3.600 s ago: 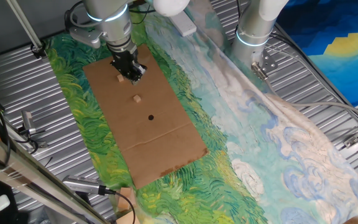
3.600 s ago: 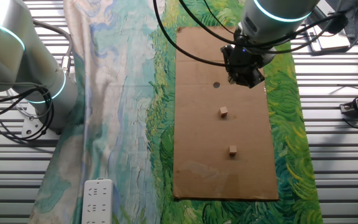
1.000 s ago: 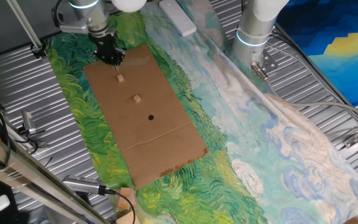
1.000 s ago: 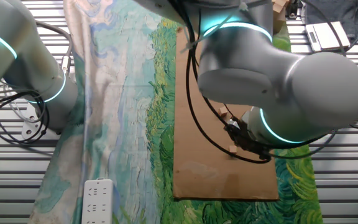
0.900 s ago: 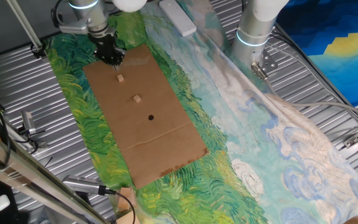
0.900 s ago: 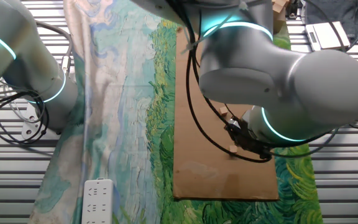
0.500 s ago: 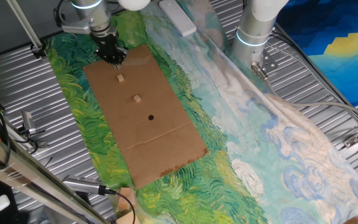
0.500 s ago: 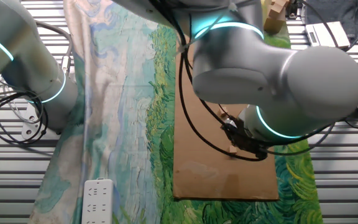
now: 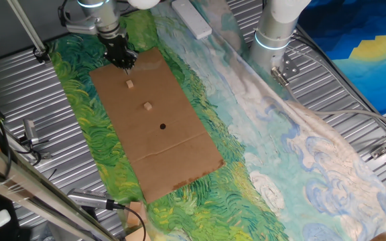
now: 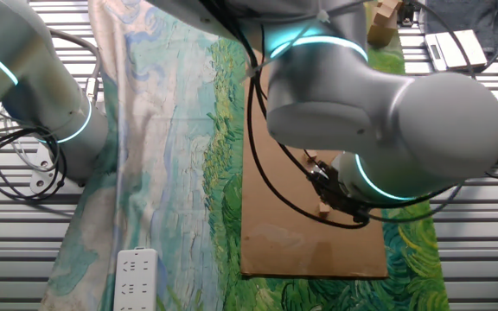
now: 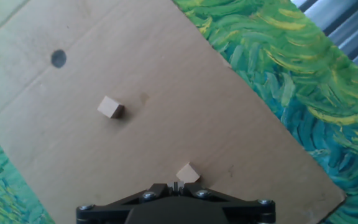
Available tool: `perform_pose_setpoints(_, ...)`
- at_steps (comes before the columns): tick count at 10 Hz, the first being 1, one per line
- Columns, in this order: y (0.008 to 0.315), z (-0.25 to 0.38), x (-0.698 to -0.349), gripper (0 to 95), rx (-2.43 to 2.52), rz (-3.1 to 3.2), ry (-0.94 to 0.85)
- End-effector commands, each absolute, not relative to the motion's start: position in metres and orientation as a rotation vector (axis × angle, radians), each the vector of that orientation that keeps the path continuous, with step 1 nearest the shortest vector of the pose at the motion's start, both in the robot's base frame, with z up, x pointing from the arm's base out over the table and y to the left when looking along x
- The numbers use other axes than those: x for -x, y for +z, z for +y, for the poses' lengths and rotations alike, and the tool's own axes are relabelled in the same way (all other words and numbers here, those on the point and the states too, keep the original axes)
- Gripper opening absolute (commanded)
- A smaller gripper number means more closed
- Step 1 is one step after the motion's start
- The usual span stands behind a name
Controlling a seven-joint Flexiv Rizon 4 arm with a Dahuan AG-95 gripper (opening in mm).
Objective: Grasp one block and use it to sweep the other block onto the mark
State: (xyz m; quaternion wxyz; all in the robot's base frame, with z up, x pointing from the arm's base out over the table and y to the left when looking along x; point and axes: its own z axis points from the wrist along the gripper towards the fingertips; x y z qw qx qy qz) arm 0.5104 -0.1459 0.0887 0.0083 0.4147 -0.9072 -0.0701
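Two cubes (image 9: 129, 84) (image 9: 147, 106) and mark (image 9: 163, 126) in line on cardboard (image 9: 179, 161); cardboard on cloth (image 9: 246, 120).

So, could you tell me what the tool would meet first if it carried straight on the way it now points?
Most likely the nearer block, which sits just ahead of the tool in the hand view, with the cardboard under it. The fingertips are out of that view, so whether they would straddle or strike the block is unclear.

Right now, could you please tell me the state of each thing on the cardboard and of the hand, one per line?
Near block: lying on the cardboard, just ahead of the hand, not grasped.
Far block: lying loose, short of the mark.
Mark: uncovered, nothing on it.
Hand: over the cardboard's end, empty; fingers hidden, so open or shut unclear.
Cardboard: flat on the cloth.
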Motion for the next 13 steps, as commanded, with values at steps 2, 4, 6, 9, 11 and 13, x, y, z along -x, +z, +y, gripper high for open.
perform_pose_setpoints(2, 0.0886, -0.1461, -0.5093, 0.0, -1.150, -2.870, -0.156)
perform_pose_setpoints(4, 0.0886, -0.1461, -0.5093, 0.0, -1.081, -2.879, -0.155)
perform_pose_setpoints(6, 0.0886, -0.1461, -0.5093, 0.0, -1.022, -2.894, -0.155)
perform_pose_setpoints(9, 0.0886, -0.1461, -0.5093, 0.0, -1.003, -2.908, -0.144)
perform_pose_setpoints(11, 0.0886, -0.1461, -0.5093, 0.0, -0.971, -2.910, -0.087)
perform_pose_setpoints(13, 0.0886, -0.1461, -0.5093, 0.0, -0.954, -2.920, -0.042)
